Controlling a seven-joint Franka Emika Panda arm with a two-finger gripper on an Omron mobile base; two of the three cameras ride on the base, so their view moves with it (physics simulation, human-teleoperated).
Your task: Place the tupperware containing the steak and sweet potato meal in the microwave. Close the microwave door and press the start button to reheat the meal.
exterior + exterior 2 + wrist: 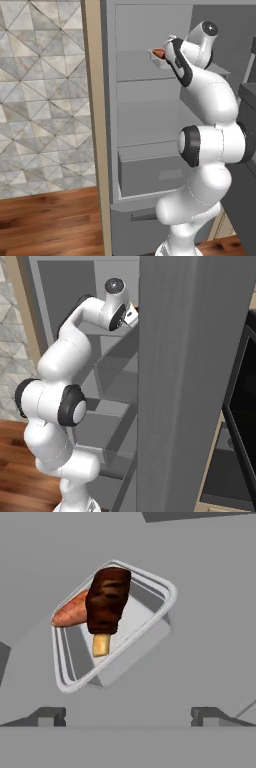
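Note:
The tupperware (142,619), a translucent grey-white tray, rests on a grey fridge shelf just ahead of my gripper (127,716). The dark brown steak (107,597) lies in it, with a pale bone end sticking out. Beside the steak lies the orange-red sweet potato (70,614). My fingertips (47,716) stand wide apart, so the gripper is open, short of the tray and holding nothing. In the left base view the tray (159,55) sits on an upper shelf, right in front of the hand. I see no microwave that I can identify.
The arm reaches into an open grey fridge with several shelves (150,100) and a drawer (150,175). The fridge's open door (190,381) stands close on the arm's right. A dark glass-fronted appliance (245,401) is at the far right. A tiled wall (45,100) is left.

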